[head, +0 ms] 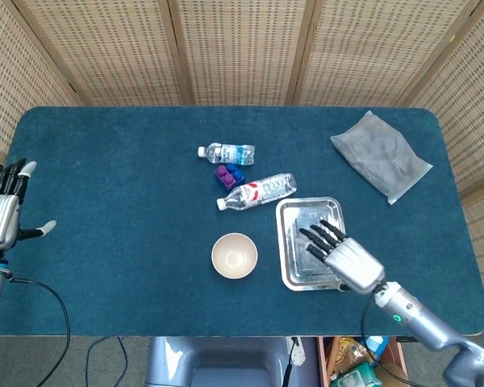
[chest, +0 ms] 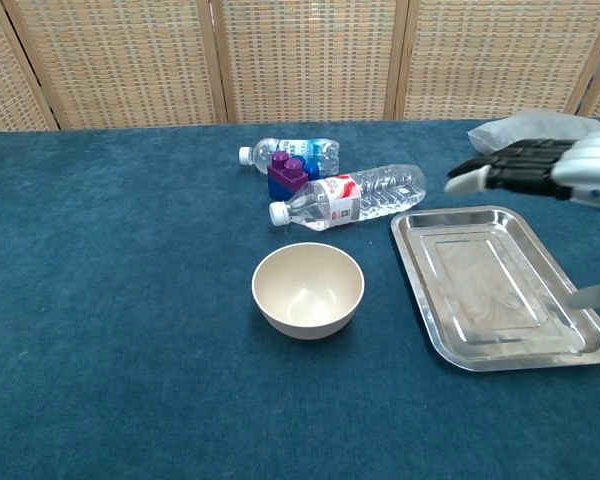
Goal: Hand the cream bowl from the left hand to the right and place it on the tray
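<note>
The cream bowl [head: 234, 255] [chest: 308, 290] stands upright on the blue table, just left of the steel tray [head: 292, 211] [chest: 500, 343], and nothing touches it. My right hand [head: 344, 258] [chest: 545, 170] hovers over the tray with its fingers stretched out flat toward the bowl, holding nothing. At the table's far left edge my left hand [head: 2, 214] is raised, fingers spread and empty. The chest view does not show the left hand.
Two clear water bottles [head: 258, 190] [head: 227, 152] lie beyond the bowl with a purple and blue block [head: 228, 174] between them. A grey pouch [head: 381, 156] rests at the back right. Wicker screens close off the back.
</note>
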Tool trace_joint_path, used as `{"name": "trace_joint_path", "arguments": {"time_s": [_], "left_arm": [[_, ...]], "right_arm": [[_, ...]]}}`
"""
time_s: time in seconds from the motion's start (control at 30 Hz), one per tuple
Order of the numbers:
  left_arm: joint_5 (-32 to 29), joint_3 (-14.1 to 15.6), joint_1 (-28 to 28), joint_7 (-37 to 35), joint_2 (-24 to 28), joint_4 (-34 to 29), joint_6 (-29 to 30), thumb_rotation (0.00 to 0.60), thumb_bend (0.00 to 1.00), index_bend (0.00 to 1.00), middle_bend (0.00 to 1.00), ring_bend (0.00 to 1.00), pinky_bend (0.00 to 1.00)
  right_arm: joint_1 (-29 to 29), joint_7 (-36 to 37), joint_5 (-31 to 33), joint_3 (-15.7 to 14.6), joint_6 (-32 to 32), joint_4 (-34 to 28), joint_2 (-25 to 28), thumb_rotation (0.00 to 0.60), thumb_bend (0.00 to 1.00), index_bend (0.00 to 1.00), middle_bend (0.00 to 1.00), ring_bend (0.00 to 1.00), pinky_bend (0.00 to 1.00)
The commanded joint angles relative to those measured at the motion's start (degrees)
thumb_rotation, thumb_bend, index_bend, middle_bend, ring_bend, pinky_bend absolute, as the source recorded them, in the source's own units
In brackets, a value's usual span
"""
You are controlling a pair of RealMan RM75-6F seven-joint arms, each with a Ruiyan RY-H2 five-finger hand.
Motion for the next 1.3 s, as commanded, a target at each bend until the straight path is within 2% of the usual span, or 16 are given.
{"name": "trace_joint_path", "arguments": {"time_s": [0.03,0.23,0.6,0.8,0.87,1.07,1.17,1.3], "left_arm": [[0.4,-0.6,0.6,-1.1,0.8,0.1,-0.2,0.6,0.0,0.0,0.0,0.0,0.0],[0.6,-1.2,1.2,-2.4,1.4,0.3,-0.9,0.6,0.0,0.0,0.0,0.0,0.0],[0.6,-2.1,1.3,-3.5,1.6,1.0,-3.0,0.6,0.0,0.0,0.0,0.0,0.0],[0.9,-2.4,1.6,-4.0,1.7,0.8,-3.5,0.6,0.0,0.0,0.0,0.0,0.0],[0.9,-2.5,1.6,-4.2,1.8,0.7,-3.8,0.6,0.0,0.0,0.0,0.0,0.0],[1.2,-2.8,1.8,-4.2,1.8,0.7,-3.8,0.6,0.0,0.0,0.0,0.0,0.0],[1.3,-2.9,1.9,-4.1,1.8,0.6,-4.0,0.6,0.0,0.0,0.0,0.0,0.0],[1.3,-3.0,2.1,-3.9,1.8,0.6,-4.0,0.6,0.0,0.0,0.0,0.0,0.0]], "right_arm": [[6.7,-2.4,0.1,1.9,-7.9,-0.4,-5.0,0.6,0.0,0.08,0.0,0.0,0.0],[11.6,-5.7,3.1,3.7,-13.2,1.2,-10.7,0.6,0.0,0.15,0.0,0.0,0.0],[14.3,-11.5,10.4,4.6,-17.8,4.7,-17.7,0.6,0.0,0.21,0.0,0.0,0.0],[14.8,-13.7,13.4,4.2,-18.0,7.2,-20.6,0.6,0.02,0.35,0.0,0.0,0.0],[14.9,-13.6,13.8,3.8,-17.8,7.9,-21.3,0.6,0.07,0.39,0.0,0.0,0.0],[15.3,-10.9,12.7,2.5,-14.9,10.5,-23.4,0.6,0.36,0.55,0.0,0.0,0.0],[15.6,-9.0,11.4,2.0,-12.8,11.7,-24.1,0.6,0.44,0.6,0.0,0.0,0.0],[15.9,-7.3,10.5,1.5,-11.2,12.4,-24.4,0.6,0.49,0.63,0.0,0.0,0.0]]}}
